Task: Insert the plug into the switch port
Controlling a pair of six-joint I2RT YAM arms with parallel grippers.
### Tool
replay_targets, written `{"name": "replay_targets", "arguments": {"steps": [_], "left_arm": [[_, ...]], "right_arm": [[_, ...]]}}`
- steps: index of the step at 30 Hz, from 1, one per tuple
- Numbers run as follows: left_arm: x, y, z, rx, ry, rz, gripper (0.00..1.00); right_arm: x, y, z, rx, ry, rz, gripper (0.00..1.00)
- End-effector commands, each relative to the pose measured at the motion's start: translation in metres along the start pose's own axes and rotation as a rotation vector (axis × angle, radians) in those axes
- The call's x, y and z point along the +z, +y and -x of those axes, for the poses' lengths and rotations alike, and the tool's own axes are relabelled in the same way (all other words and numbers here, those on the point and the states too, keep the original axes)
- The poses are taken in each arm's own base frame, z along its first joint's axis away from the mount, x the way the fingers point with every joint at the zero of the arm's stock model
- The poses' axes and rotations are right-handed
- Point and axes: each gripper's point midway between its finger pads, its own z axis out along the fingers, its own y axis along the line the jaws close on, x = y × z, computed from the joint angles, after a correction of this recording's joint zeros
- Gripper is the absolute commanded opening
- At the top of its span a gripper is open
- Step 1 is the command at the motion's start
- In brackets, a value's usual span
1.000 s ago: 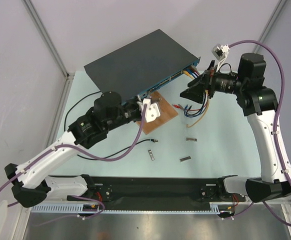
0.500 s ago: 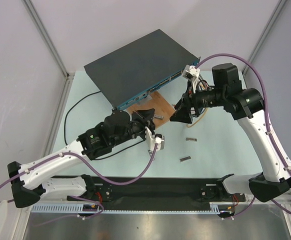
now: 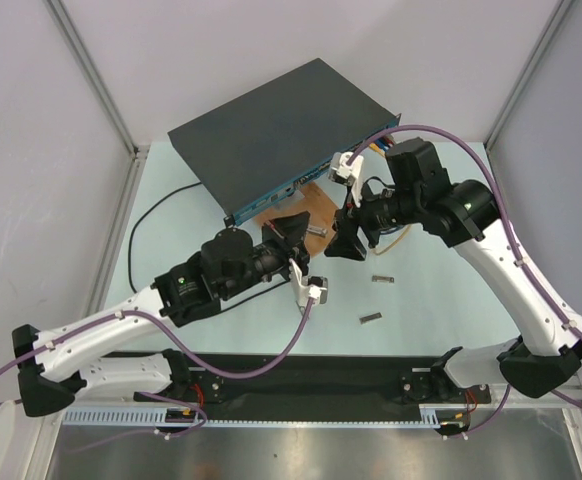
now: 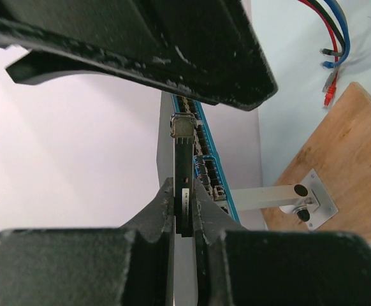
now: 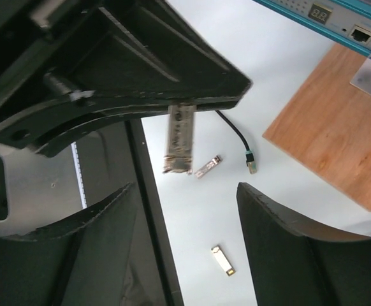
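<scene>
Left arm extends toward the switch point(image 3: 261, 130), left gripper point(image 4: 183, 193) clamped on a silver stick point(image 4: 183, 143) pointing at the right gripper; plug point(image 5: 252, 167) lies unheld on the table point(image 5: 192, 223) before the switch, beside the board point(image 5: 332, 121); right arm folds back from the switch, right gripper point(image 5: 185, 187) agape, empty.

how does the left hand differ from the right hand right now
The left hand is shut on a slim silver metal stick; the right hand stands open, holding nothing. The left hand aims its stick at the right hand; the right hand points toward the left hand. Both have black fingers.
</scene>
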Motion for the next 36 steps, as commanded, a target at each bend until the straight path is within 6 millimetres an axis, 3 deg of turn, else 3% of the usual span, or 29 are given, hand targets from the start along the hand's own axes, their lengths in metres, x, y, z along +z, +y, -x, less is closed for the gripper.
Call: {"name": "replay_targets", "arguments": {"steps": [1,6,13,22,27,31,32,36], "left_arm": [[-0.008,0.013,0.004,0.037,-0.010,0.050,0.00],[-0.007,0.009,0.007,0.043,-0.018,0.034,0.00],[-0.005,0.003,0.009,0.025,-0.027,0.012,0.00],[-0.004,-0.001,0.011,0.016,-0.032,-0.009,0.00],[-0.002,-0.004,0.013,0.007,-0.041,-0.020,0.00],[-0.001,-0.007,0.016,0.008,-0.048,-0.032,0.00],[-0.001,-0.008,0.017,0.007,-0.050,-0.034,0.00],[0.001,-0.006,0.017,0.004,-0.049,-0.030,0.00]], "right_arm": [[-0.001,-0.009,0.016,-0.042,-0.037,-0.047,0.66],[-0.001,-0.012,0.023,-0.051,-0.051,-0.056,0.65],[0.002,0.000,0.027,-0.072,-0.058,-0.008,0.61],[0.005,0.000,0.026,-0.086,-0.054,-0.004,0.35],[0.005,0.001,0.025,-0.090,-0.053,-0.001,0.31],[0.005,0.001,0.026,-0.091,-0.053,0.000,0.40],[0.005,0.001,0.026,-0.092,-0.054,0.001,0.38],[0.006,0.001,0.026,-0.091,-0.053,0.000,0.12]]}}
